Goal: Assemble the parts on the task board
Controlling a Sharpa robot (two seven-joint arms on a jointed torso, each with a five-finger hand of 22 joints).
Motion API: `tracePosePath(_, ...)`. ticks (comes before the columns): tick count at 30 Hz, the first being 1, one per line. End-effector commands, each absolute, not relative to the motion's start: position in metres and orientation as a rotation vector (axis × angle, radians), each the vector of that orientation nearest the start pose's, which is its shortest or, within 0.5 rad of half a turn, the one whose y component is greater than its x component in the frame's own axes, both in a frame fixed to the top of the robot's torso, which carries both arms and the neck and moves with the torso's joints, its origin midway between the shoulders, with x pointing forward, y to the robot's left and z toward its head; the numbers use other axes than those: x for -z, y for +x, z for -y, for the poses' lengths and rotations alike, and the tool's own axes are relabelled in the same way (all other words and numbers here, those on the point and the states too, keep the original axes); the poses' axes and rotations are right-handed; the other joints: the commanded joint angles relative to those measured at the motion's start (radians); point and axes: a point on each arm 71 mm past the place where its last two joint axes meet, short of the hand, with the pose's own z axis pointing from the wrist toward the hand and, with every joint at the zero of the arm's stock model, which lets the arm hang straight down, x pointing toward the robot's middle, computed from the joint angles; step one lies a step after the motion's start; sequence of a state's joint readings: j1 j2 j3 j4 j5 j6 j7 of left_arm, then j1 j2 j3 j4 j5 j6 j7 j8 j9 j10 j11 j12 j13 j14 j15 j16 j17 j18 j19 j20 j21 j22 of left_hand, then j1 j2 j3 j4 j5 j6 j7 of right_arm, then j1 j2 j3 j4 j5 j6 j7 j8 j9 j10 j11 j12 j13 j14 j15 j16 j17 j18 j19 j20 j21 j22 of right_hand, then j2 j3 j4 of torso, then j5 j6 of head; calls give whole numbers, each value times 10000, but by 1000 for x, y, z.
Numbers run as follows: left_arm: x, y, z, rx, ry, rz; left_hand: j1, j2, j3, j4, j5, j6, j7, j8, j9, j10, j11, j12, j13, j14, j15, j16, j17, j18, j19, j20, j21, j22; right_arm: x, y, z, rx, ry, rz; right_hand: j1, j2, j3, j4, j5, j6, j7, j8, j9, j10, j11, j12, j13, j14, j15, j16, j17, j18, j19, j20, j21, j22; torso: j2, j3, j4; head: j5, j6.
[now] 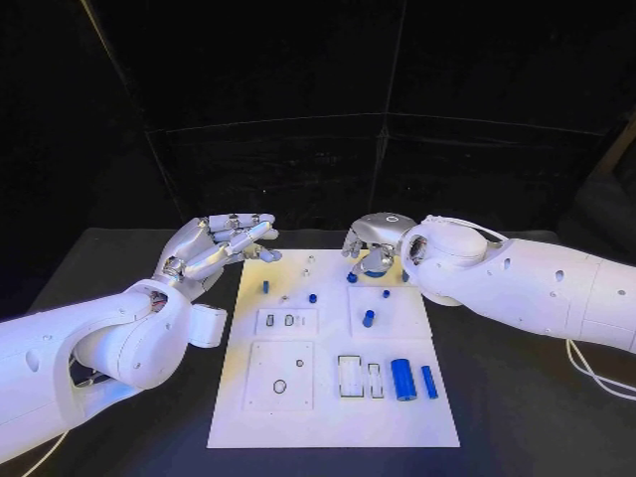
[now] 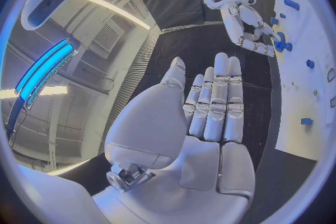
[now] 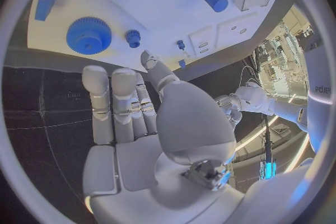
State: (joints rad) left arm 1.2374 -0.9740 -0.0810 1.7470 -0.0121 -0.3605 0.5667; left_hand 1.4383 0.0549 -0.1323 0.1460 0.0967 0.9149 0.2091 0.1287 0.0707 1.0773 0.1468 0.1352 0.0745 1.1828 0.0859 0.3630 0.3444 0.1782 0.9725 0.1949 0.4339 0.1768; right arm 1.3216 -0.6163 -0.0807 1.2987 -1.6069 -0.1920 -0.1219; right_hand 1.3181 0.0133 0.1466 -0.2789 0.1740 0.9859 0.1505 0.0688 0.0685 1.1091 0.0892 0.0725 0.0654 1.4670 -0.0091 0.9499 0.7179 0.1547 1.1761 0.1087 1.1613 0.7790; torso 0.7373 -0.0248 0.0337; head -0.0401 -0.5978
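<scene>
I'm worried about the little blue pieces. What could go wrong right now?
1. The right hand hangs low over the far end of the task board, close to the blue gear and small pegs there. It might bump them out of place.
2. The large blue cylinder lies on its side on the board. A knock could set it rolling.
3. The left hand is open well above the board's far corner and could nudge the board only if it came down.

**Board and blue parts on the desk**

The white task board (image 1: 333, 422) lies flat on the black desk, with raised square blocks and slotted cut-outs. A large blue cylinder (image 1: 402, 379) and a slimmer blue bar (image 1: 428, 382) lie side by side near its right edge. A blue gear (image 3: 89, 35) sits at the far end, a smaller gear (image 3: 133, 38) just beside it.
</scene>
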Motion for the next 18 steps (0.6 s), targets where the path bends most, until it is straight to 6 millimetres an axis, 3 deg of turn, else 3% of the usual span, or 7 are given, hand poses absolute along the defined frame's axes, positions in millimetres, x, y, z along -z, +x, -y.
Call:
tracePosePath(1, 146, 446, -209, 16936, -9638, -12961, 8, 94, -73, -2, 7, -25, 93, -68, -13, -33, 56, -67, -10, -84, 4, -39, 23, 27, -56, -5, -47, -20, 155, 538, 144, -4712, -4310, -16646, -41, -47, 99, -13, -40, -68, 7, -37, 15, -86, 26, 64, 12, 206, 89, 164, 152, -133, 114, -15, 110, 139, 20, -6, 1, -4, -52)
tracePosePath(18, 146, 447, -208, 16961, -9626, -12968, 6, 102, -77, -3, 7, -32, 99, -79, -14, -42, 62, -80, -12, -90, 9, -43, 34, 28, -60, 0, -51, -23, 161, 541, 139, -4553, -4574, -17205, -89, -70, 404, 1, -45, -3, 28, -11, 35, -172, 57, 107, 13, 233, 119, 891, 825, -233, 383, 4, 564, 795, 45, 2, 14, -1, -199)
